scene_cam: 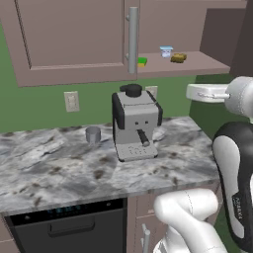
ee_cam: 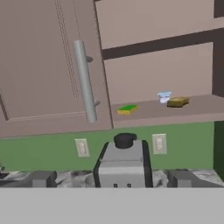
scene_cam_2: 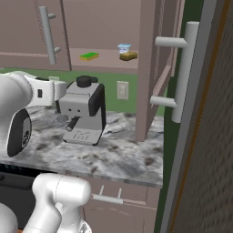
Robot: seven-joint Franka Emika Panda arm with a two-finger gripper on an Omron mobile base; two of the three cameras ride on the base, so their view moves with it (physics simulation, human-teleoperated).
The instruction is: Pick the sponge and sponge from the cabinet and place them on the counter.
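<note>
On the open cabinet (scene_cam: 74, 39) shelf, well above the counter (scene_cam: 74, 163), lie 2 sponges, green sponge (ee_cam: 127, 109) and tan sponge (ee_cam: 177, 102); the gripper (ee_cam: 113, 178), fully spread and empty, should rise squarely toward 1, avoiding the cup (ee_cam: 164, 97).

- The desk (scene_cam: 59, 168), marbled grey and white, carries a coffee machine (scene_cam: 136, 126).
- A small grey cup (scene_cam: 93, 134) stands just left of the coffee machine.
- Above the coffee machine, the open cabinet shelf (scene_cam: 207, 63) holds a green sponge (scene_cam: 142, 62), a white cup (scene_cam: 166, 51) and a brownish sponge (scene_cam: 178, 58).
</note>
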